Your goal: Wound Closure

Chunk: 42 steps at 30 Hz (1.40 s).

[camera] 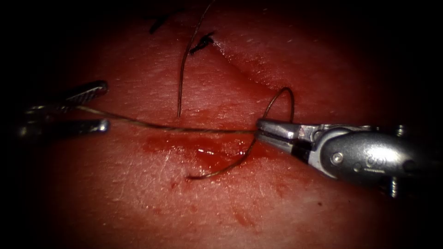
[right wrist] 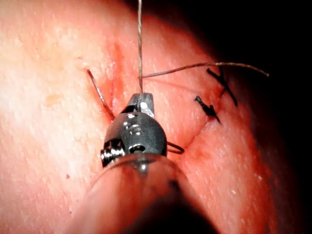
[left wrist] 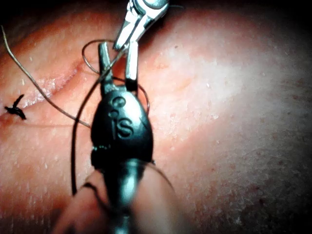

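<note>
My left tool (camera: 105,105) lies on the tissue (camera: 138,203) left of the cut, jaws open; the thread (camera: 184,129) runs in between them, ungripped. My right tool (camera: 259,129) reaches in from the right with its jaws shut on that same thread at the cut (camera: 240,69). From those jaws the thread arches in a small loop (camera: 288,92), and it curls across the red fluid (camera: 207,152) to where it comes out of the skin. In the left wrist view the thread (left wrist: 78,122) passes between my open left tool (left wrist: 117,51), just short of the right tool (left wrist: 131,24). The right tool (right wrist: 141,100) pinches the taut thread (right wrist: 140,44).
A second strand of thread (camera: 182,74) hangs down over the tissue left of the cut. Two dark knots with cut ends (camera: 203,44) (camera: 157,23) sit along the far part of the cut, and they show as knots (right wrist: 209,109) in the right wrist view too.
</note>
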{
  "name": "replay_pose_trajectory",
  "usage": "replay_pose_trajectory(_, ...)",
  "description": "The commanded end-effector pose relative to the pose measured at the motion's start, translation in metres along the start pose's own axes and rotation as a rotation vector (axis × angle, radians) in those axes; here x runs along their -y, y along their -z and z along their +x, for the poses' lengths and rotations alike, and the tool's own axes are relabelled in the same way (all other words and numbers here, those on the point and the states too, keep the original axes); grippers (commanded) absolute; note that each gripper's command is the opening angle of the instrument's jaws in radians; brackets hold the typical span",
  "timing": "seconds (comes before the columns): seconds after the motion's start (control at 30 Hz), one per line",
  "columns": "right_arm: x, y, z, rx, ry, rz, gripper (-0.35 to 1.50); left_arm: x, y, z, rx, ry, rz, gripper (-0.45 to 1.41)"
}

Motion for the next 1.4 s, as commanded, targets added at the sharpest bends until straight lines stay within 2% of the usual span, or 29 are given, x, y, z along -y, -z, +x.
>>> replay_pose_trajectory(0.03, -0.0002, -0.0008, -0.0002, 0.001, 0.005, 0.004, -0.35, -0.0001, -0.0004, 0.0005, 0.004, 0.000, 0.000, -0.17)
replay_pose_trajectory(0.07, -0.0001, -0.0008, -0.0003, 0.003, 0.006, 0.007, -0.35, -0.0001, -0.0004, 0.0005, 0.004, 0.000, 0.000, -0.38)
replay_pose_trajectory(0.1, 0.0000, -0.0009, -0.0003, 0.004, 0.007, 0.009, -0.35, -0.0001, -0.0003, 0.0005, 0.006, 0.000, 0.004, -0.45)
replay_pose_trajectory(0.23, 0.0002, -0.0011, 0.0000, 0.008, 0.008, 0.013, -0.35, 0.0001, -0.0001, 0.0005, 0.014, -0.066, 0.020, -0.45)
replay_pose_trajectory(0.37, 0.0001, -0.0010, 0.0005, 0.006, 0.005, 0.014, -0.35, 0.0003, -0.0001, 0.0002, 0.000, -0.147, -0.016, -0.45)
replay_pose_trajectory(0.47, 0.0000, -0.0005, 0.0010, -0.025, -0.006, 0.031, -0.35, 0.0000, 0.0002, -0.0003, -0.013, -0.206, -0.038, -0.45)
replay_pose_trajectory(0.53, -0.0003, -0.0001, 0.0017, -0.047, -0.071, 0.051, -0.32, -0.0001, 0.0008, -0.0007, -0.015, -0.226, -0.049, -0.45)
replay_pose_trajectory(0.57, -0.0005, 0.0001, 0.0021, -0.061, -0.099, 0.057, 0.02, -0.0002, 0.0010, -0.0010, -0.015, -0.236, -0.058, -0.45)
replay_pose_trajectory(0.6, -0.0010, 0.0007, 0.0031, -0.085, -0.169, 0.058, 0.91, -0.0002, 0.0015, -0.0014, -0.021, -0.252, -0.068, -0.45)
replay_pose_trajectory(0.63, -0.0010, 0.0007, 0.0031, -0.085, -0.169, 0.058, 0.91, -0.0002, 0.0015, -0.0014, -0.021, -0.252, -0.068, -0.45)
replay_pose_trajectory(0.67, -0.0013, 0.0010, 0.0036, -0.104, -0.211, 0.056, 1.15, -0.0001, 0.0016, -0.0015, -0.023, -0.252, -0.071, -0.45)
replay_pose_trajectory(0.73, -0.0020, 0.0018, 0.0048, -0.157, -0.284, 0.043, 1.40, 0.0001, 0.0017, -0.0015, -0.027, -0.260, -0.076, -0.45)
replay_pose_trajectory(0.8, -0.0026, 0.0025, 0.0059, -0.213, -0.326, 0.064, 1.45, 0.0005, 0.0017, -0.0014, -0.036, -0.264, -0.078, -0.45)
replay_pose_trajectory(0.9, -0.0039, 0.0038, 0.0079, -0.269, -0.363, 0.104, 1.47, 0.0014, 0.0017, -0.0011, -0.047, -0.270, -0.035, -0.45)
replay_pose_trajectory(0.93, -0.0052, 0.0048, 0.0092, -0.308, -0.377, 0.132, 1.48, 0.0020, 0.0018, -0.0009, -0.049, -0.273, -0.005, -0.45)
replay_pose_trajectory(1.1, -0.0091, 0.0073, 0.0113, -0.375, -0.408, 0.174, 1.48, 0.0034, 0.0020, -0.0011, -0.052, -0.270, 0.085, -0.45)
replay_pose_trajectory(1.13, -0.0103, 0.0079, 0.0115, -0.395, -0.417, 0.178, 1.40, 0.0038, 0.0021, -0.0012, -0.055, -0.268, 0.109, -0.45)
replay_pose_trajectory(1.17, -0.0113, 0.0083, 0.0114, -0.410, -0.424, 0.182, 1.22, 0.0041, 0.0023, -0.0013, -0.057, -0.266, 0.134, -0.45)
replay_pose_trajectory(1.2, -0.0136, 0.0087, 0.0108, -0.428, -0.366, 0.173, 0.16, 0.0049, 0.0025, -0.0016, -0.060, -0.260, 0.185, -0.45)
replay_pose_trajectory(1.23, -0.0154, 0.0084, 0.0100, -0.390, -0.312, 0.137, -0.13, 0.0056, 0.0027, -0.0019, -0.058, -0.254, 0.226, -0.45)
replay_pose_trajectory(1.3, -0.0166, 0.0075, 0.0089, -0.367, -0.259, 0.149, -0.35, 0.0064, 0.0026, -0.0023, -0.047, -0.247, 0.269, -0.45)
replay_pose_trajectory(1.4, -0.0168, 0.0054, 0.0072, -0.330, -0.197, 0.204, -0.35, 0.0074, 0.0022, -0.0028, -0.037, -0.236, 0.325, -0.45)
